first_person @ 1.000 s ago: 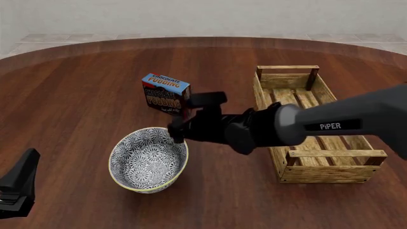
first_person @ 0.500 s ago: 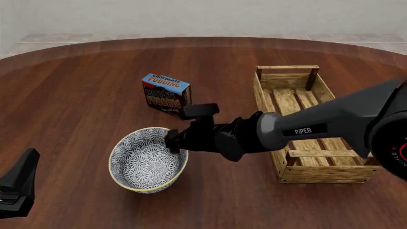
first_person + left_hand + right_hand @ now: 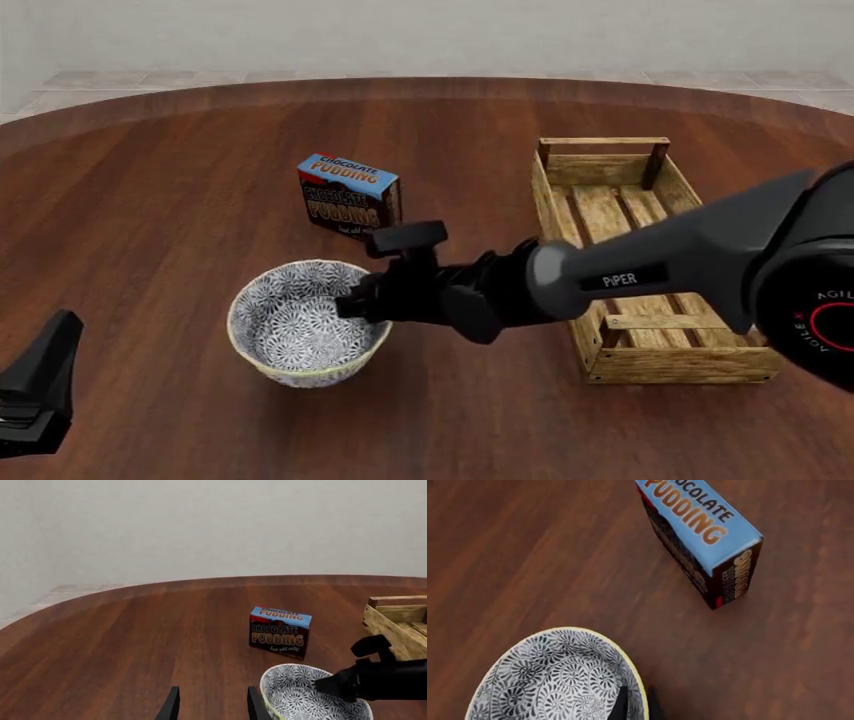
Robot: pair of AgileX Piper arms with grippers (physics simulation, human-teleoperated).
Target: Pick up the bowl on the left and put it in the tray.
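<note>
**Right claw at the bowl's rim on a round wooden desk**

The desk is a dark reddish-brown wood surface with a curved far edge; beyond it lies a pale tiled floor and a plain off-white wall. The bowl stands upright on the desk, left of centre in the front view, well apart from the tray, which lies lengthwise at the right. A pudding box stands behind the bowl, near it but not touching.

The right claw, reaching across from the right, meets the bowl's right rim. In the right wrist view its two fingers sit close together with the yellowish rim passing between them, one inside the bowl and one outside; they appear closed on the rim, though only the tips show.

The left claw hangs above the desk at the near left, its fingers parted and holding nothing.
</note>
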